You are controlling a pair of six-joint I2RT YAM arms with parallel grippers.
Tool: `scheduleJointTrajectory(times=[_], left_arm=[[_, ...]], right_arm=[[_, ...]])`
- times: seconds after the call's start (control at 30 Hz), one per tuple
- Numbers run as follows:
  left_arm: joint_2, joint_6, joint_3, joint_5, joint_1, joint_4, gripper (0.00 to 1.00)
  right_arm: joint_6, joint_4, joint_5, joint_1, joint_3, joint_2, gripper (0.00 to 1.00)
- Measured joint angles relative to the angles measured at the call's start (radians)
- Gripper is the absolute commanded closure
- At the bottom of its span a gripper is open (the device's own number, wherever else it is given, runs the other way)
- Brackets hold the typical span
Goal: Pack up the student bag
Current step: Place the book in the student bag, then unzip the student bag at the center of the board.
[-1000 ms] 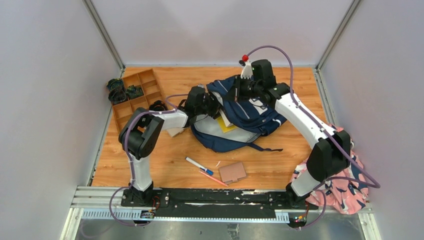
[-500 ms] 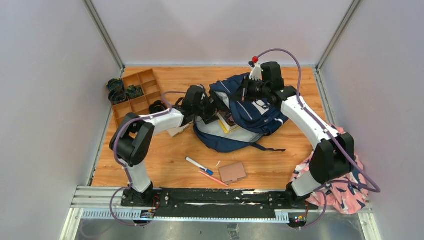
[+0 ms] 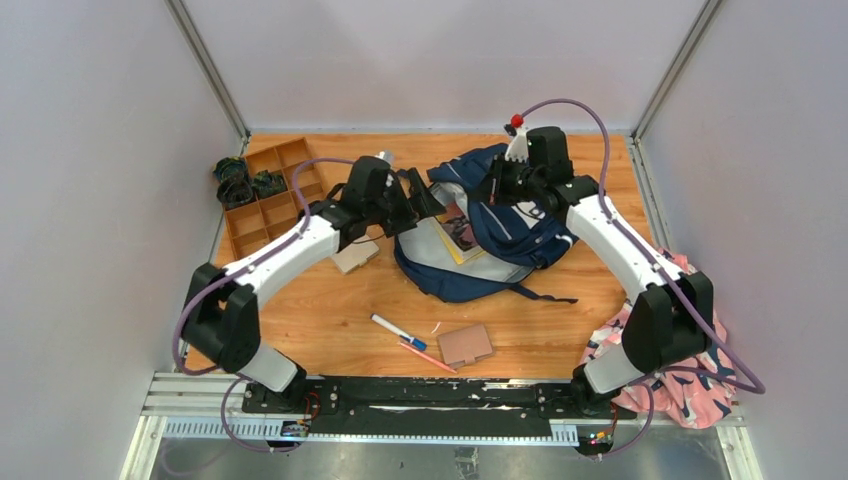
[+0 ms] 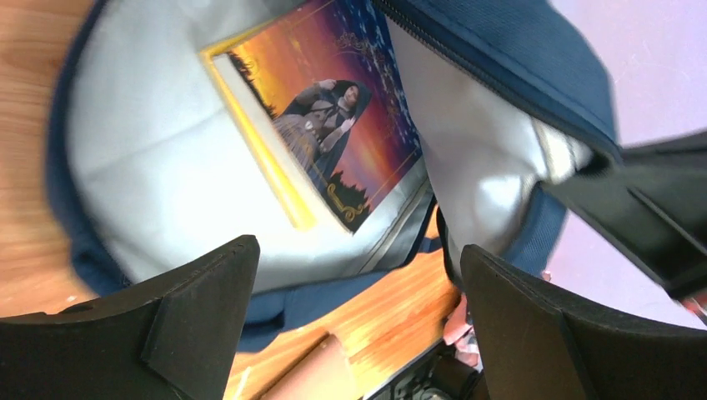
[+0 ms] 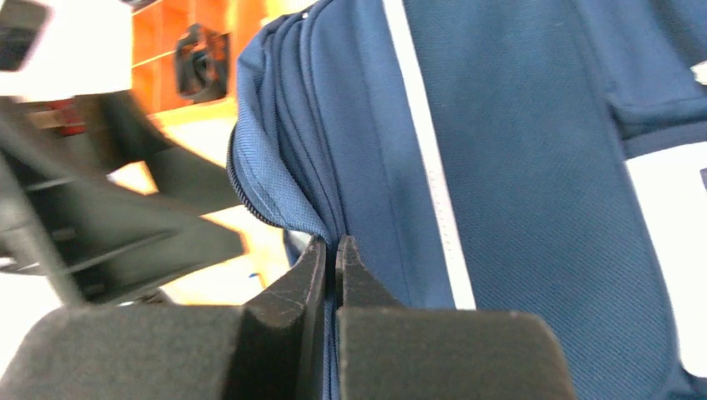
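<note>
An orange-brown wood-grain worktop [image 3: 300, 320] fills the floor of a booth closed in by plain pale grey-lilac wall panels [image 3: 440, 60], with slanted aluminium posts [image 3: 205, 65] at the two far corners. A large navy blue fabric backpack with light grey stripes [image 3: 520, 235] lies on the far middle of the worktop, its mouth held open and the pale grey lining showing.

Inside the backpack, flat against the lining, rests a yellow-edged picture book with a cloaked figure on its cover [image 4: 333, 142]. The left jaws are released, spread wide and holding nothing, hovering over the backpack's open mouth at its left side. The right jaws are clenched on a fold of the backpack's navy fabric beside the zip, at its far upper edge.

To the left of the backpack sits a brown wooden tray of square compartments [image 3: 270, 195], with dark bundles [image 3: 232, 180] in and by its far end. A tan card piece [image 3: 355, 256] lies just beside the backpack's left edge. Nearer than the backpack lie a white-and-blue marker [image 3: 398, 331], an orange pencil [image 3: 428, 356] and a flat brown rectangular pad [image 3: 465, 344]. A pink-and-navy patterned cloth bundle [image 3: 690, 380] sits well apart from the backpack at the near right.
</note>
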Motion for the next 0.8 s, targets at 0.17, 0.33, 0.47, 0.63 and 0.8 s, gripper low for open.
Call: scheduleJointTrajectory(times=[0.17,0.33,0.47,0.63,0.8], left_arm=[[-0.140,0.100,0.000,-0.056,0.005,-0.098,0.04],[-0.194,0.174,0.006,-0.111,0.006,-0.183,0.04],[-0.215,0.198,-0.034,-0.119,0.006,-0.194,0.04],[-0.244,0.225,-0.071,-0.117,0.006,-0.222,0.04],[-0.258,0.266,-0.071,-0.117,0.006,-0.220,0.04]], right_arm=[[-0.073,-0.008,0.200,0.002,-0.017,-0.041,1.00],[-0.103,-0.009,0.281,0.004,-0.006,0.010,0.93],[-0.118,-0.008,0.302,0.042,-0.017,0.054,0.50],[-0.140,-0.053,0.264,0.111,-0.051,0.072,0.35],[-0.156,-0.103,0.286,0.101,-0.126,-0.047,0.34]])
